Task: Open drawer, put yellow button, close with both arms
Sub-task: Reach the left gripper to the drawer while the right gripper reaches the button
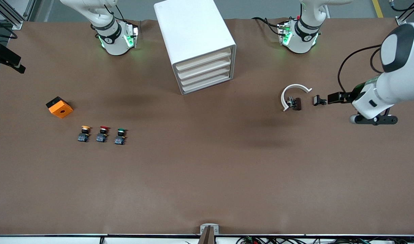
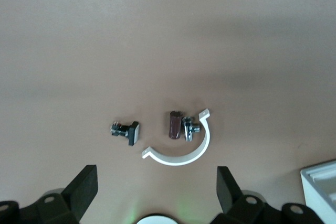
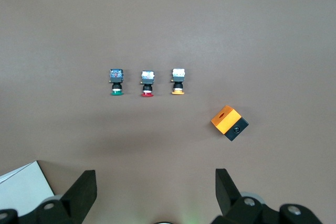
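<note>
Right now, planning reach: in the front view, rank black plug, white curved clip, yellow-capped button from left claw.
1. Small black plug, beside the left claw.
2. White curved clip, next along.
3. Yellow-capped push button, right arm's end.

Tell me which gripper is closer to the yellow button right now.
Right. The right gripper, open, looks down on the yellow button in its wrist view. The left gripper, open, is over the white clamp at the left arm's end of the table.

- yellow button [image 1: 85, 128]: yellow cap, black-and-blue body
- red-capped button [image 1: 104, 128]
- green-capped button [image 1: 121, 130]
- cabinet [image 1: 193, 37]: white, cream drawer fronts
- orange-and-black box [image 1: 59, 107]
- table [image 1: 207, 176]: brown
</note>
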Available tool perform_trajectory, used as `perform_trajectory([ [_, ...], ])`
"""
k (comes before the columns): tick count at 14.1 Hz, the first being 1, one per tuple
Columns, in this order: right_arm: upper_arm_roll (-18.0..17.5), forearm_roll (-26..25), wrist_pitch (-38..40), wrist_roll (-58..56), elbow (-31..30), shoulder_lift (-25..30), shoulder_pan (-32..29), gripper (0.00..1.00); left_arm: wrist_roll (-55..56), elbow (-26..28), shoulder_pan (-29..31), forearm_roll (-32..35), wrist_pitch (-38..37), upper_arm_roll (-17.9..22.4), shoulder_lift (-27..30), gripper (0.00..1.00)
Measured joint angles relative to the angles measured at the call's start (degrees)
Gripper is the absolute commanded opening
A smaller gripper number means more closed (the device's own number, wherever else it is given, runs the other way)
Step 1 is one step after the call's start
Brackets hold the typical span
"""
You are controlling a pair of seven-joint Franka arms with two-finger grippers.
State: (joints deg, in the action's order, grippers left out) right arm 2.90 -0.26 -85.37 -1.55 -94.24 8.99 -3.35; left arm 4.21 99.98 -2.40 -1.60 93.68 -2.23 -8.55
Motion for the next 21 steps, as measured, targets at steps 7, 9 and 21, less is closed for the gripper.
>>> perform_trajectory([
  [7,-0.13,0.02,0.05,0.01,0.04,-0.68,0.12,1.00,17.39,0.28,-1.29,-0.02,6.97,-6.63,-6.39,1.00],
  [9,-0.14,0.02,0.01,0.00,0.07,-1.61,0.14,1.00,22.47,0.20,-3.18,-0.02,7.77,-7.36,-7.31,1.00],
  [21,0.59,0.46,-2.34,-1.15,1.21,-14.67,-0.63,1.00,58.84,-11.78,-14.20,-4.11,0.57,-7.79,-16.27,1.00],
])
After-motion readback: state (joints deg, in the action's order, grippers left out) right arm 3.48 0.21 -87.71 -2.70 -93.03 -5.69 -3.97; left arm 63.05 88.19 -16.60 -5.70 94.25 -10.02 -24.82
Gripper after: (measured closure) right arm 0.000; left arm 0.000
